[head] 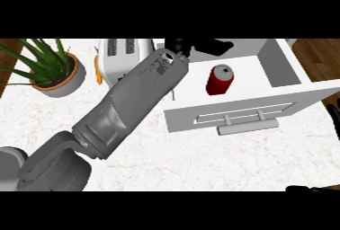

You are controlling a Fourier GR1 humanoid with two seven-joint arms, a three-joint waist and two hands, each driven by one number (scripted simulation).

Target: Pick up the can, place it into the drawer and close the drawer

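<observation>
Head view showed the can (220,79) upright inside the open drawer (285,63), near its front panel; left hand (199,45) hovered behind it, fingers unclear, apparently after release.

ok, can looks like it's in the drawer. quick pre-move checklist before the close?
1. Red cylindrical can inside the open white drawer: ok, it rests on the drawer floor.
2. Can clear of the drawer walls: ok, apart from them on all visible sides.
3. Left hand released from the can: ok, the black hand is at the drawer's back left corner, apart from the can; whether its fingers are open or curled: cannot tell.
4. Left forearm out of the closing path: not ok, the grey forearm lies across the drawer's left edge.
5. Drawer front and grey bar handle unobstructed: ok.
6. Right hand ready to push: cannot tell, only a dark sliver shows at the lower right edge.
</observation>
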